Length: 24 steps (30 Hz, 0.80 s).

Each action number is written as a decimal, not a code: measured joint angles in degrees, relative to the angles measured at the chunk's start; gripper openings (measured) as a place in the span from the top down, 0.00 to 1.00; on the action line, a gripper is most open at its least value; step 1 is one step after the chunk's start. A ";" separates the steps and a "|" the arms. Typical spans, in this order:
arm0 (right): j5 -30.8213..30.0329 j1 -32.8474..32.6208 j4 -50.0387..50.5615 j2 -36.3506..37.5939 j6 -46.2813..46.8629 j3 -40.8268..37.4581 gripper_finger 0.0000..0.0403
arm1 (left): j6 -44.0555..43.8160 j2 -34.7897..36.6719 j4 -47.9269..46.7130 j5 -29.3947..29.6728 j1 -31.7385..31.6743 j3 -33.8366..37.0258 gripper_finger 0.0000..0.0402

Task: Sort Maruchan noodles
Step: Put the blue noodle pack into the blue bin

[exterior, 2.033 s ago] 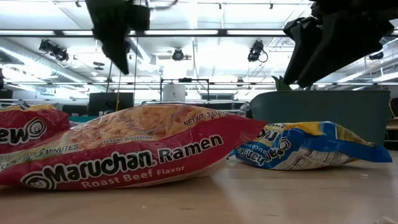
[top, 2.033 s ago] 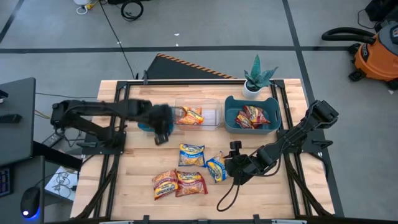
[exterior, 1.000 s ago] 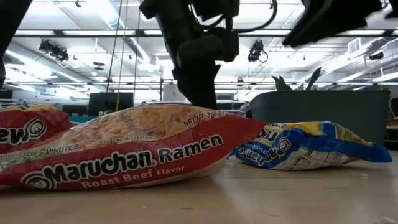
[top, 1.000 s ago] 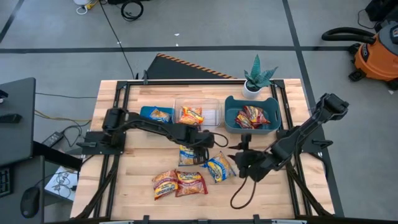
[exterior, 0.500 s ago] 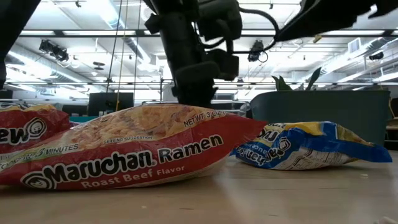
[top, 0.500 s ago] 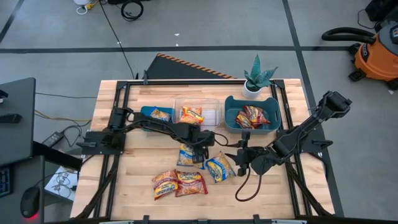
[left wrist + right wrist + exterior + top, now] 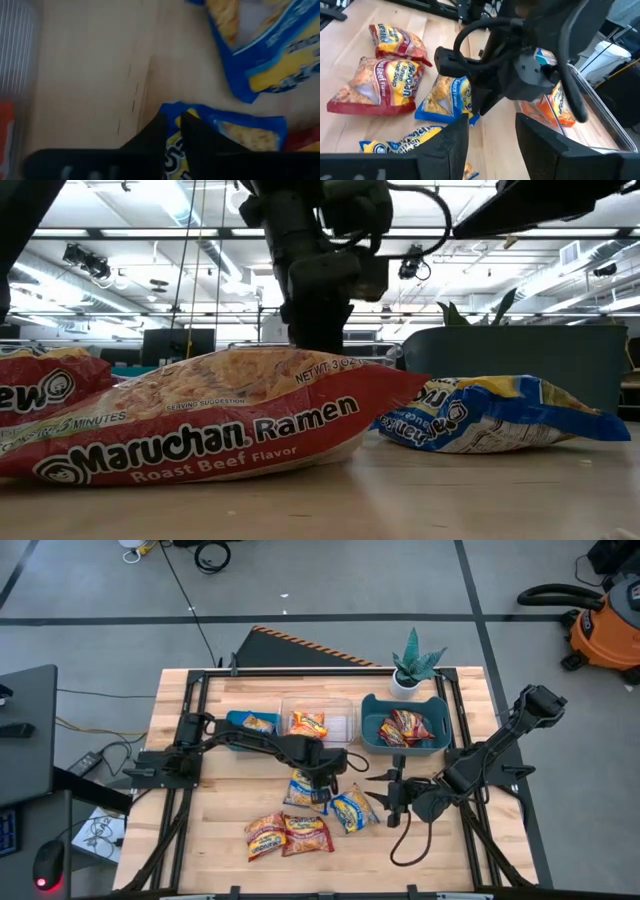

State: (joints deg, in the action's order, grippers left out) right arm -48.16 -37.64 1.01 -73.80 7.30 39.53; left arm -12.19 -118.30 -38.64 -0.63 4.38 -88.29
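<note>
A blue-and-yellow Maruchan packet (image 7: 300,792) lies flat at the table's middle. My left gripper (image 7: 321,779) stands over its right edge, closing on it. A second blue-and-yellow packet (image 7: 349,808) lies just to the right, and my right gripper (image 7: 392,802) hovers open beside it, touching nothing. Two red packets (image 7: 288,834) lie side by side nearer the front edge. In the low view the red roast-beef packet (image 7: 200,425) hides my left gripper's fingertips. My left gripper is closing on the blue-and-yellow packet's sealed edge (image 7: 200,112) with its two fingers (image 7: 155,137), on the side toward the table's right. The fingers come from above, slanting down from the left. The packet lies flat on the table.
Along the far side stand a small teal bin (image 7: 236,720) with a blue-and-yellow packet, a clear bin (image 7: 340,725) with an orange packet, and a larger teal bin (image 7: 370,730) with red packets. A potted plant (image 7: 412,665) stands behind it. Bare wood lies left of the packets.
My left gripper has come down from near the small teal bin onto the middle blue-and-yellow packet's right edge. My right gripper has stayed beside the second blue packet with only a small shift.
</note>
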 joint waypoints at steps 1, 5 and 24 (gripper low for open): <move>0.02 -0.04 -0.33 0.00 -0.11 0.00 0.58 | 0.59 0.00 -0.26 -0.61 -0.01 -0.50 0.91; 0.27 -0.03 -1.28 -0.04 -0.90 0.00 0.58 | 0.73 0.00 -2.67 -2.24 -0.11 -2.64 0.97; 1.92 -0.03 -2.88 -0.11 -2.40 0.00 0.58 | -3.71 0.11 -0.24 1.45 1.16 -0.21 0.50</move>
State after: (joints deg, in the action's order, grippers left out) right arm -46.24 -37.67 -1.87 -73.91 4.91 39.53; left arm -15.90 -118.19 -38.88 0.82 5.54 -88.49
